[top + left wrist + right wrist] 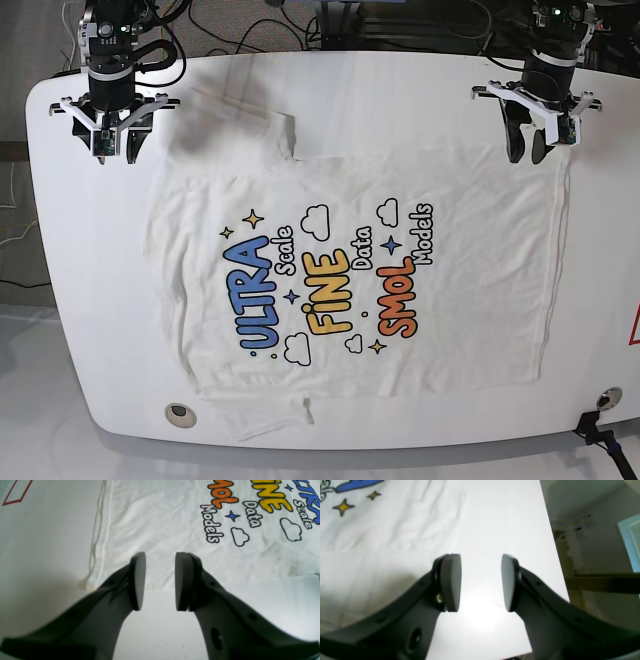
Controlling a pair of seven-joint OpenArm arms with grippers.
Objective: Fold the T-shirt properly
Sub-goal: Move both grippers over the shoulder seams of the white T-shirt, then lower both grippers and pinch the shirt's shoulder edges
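Going by the base view, left to right. Right gripper (122, 146): near the worktop's (100, 300) far left corner, by the sleeve (235, 130) on that side. Fingertips apart, nothing between them in its wrist view.

T-shirt (480, 300): spread print-up over most of the worktop, collar end toward the left edge, hem (556, 265) toward the right edge. One sleeve points at the far edge. The other sleeve (262, 415) lies by the near edge, partly bunched. Some light wrinkles, no main fold made.

Left gripper (527, 148): toward the far right corner, at the hem corner on the far side of the shirt. Fingertips apart too; its wrist view shows bare worktop and cloth beyond them, no fabric pinched.

Step in hand, my read: start of the first fold, both arms lining up on the far side. Next move likely: lower both, right one onto the shoulder/sleeve area, left one onto the hem corner, close on cloth, then lift together and carry that side toward the near edge.

Watch for: thin cotton, easy to pinch only the top layer or miss it. Uneven pull would skew the fold. Near sleeve probably wants flattening at some point.
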